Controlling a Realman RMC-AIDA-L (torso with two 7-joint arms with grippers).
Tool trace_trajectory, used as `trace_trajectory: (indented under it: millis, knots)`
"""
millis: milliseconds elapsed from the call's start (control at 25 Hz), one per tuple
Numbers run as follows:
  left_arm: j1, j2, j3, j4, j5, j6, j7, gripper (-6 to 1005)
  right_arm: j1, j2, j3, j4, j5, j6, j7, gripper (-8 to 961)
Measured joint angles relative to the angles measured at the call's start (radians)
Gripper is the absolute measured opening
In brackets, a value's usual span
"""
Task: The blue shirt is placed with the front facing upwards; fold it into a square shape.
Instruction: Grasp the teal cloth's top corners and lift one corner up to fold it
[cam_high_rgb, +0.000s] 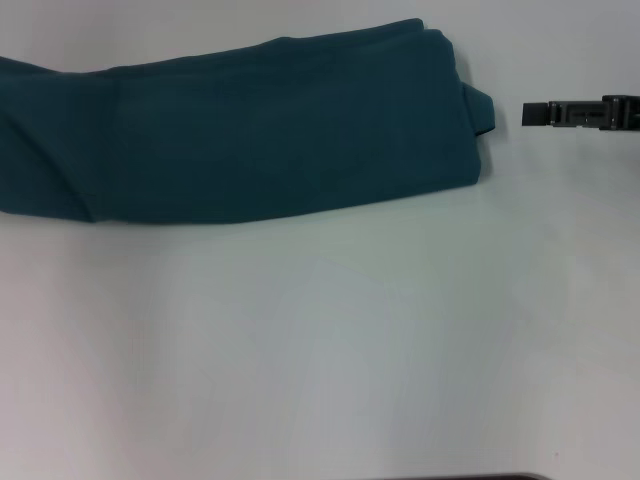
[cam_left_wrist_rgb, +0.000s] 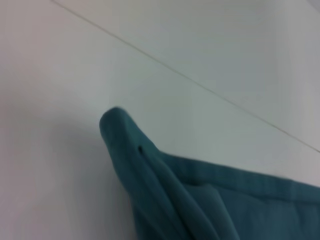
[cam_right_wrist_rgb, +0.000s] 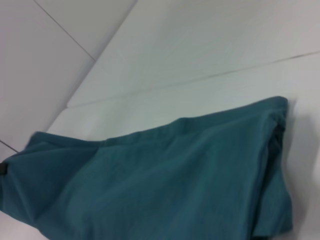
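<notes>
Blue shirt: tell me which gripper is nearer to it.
Left. The right gripper sits just off the blue shirt at its right end, not touching it. The left gripper is out of the head view, but it has hold of the shirt's left end.

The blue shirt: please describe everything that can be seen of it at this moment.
The blue shirt is dark teal, of soft matte cloth like cotton. It lies on the white table, already folded into a long band of several layers, running off the head view's left edge. Its right end is a thick fold with a small flap sticking out. No lettering or tag shows. The right gripper is just beside that end, apart from it. Nothing but the table and the left gripper touches the shirt.
</notes>
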Motion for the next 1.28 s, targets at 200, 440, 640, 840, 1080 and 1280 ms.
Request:
trace_trajectory:
  millis: [200,440,640,840,1080,1280]
  knots:
    - [-0.004,-0.02,-0.008,-0.001,-0.011,0.045,-0.022,16,0.0,0.006,0.003,0.001,-0.007,0.0,0.001,872]
    - [-0.026,-0.037,-0.01,-0.01,-0.03,0.08,-0.027,17,0.026,0.045,-0.002,0.003,0.01,-0.011,-0.048,871]
    - [-0.042,-0.035,-0.011,-0.023,-0.142,0.139,-0.019,17,0.079,0.109,-0.004,0.004,0.015,-0.042,-0.176,871]
    - [-0.047,-0.045,-0.006,-0.047,-0.232,0.174,-0.016,16,0.113,0.144,-0.005,0.039,0.083,-0.013,-0.313,870]
    - [-0.048,-0.049,-0.01,-0.042,-0.283,0.175,0.005,16,0.11,0.144,-0.022,0.196,0.265,0.089,-0.598,793]
    - [-0.044,-0.049,-0.011,-0.041,-0.353,0.181,0.022,16,0.123,0.148,-0.022,0.33,0.344,0.223,-0.862,610]
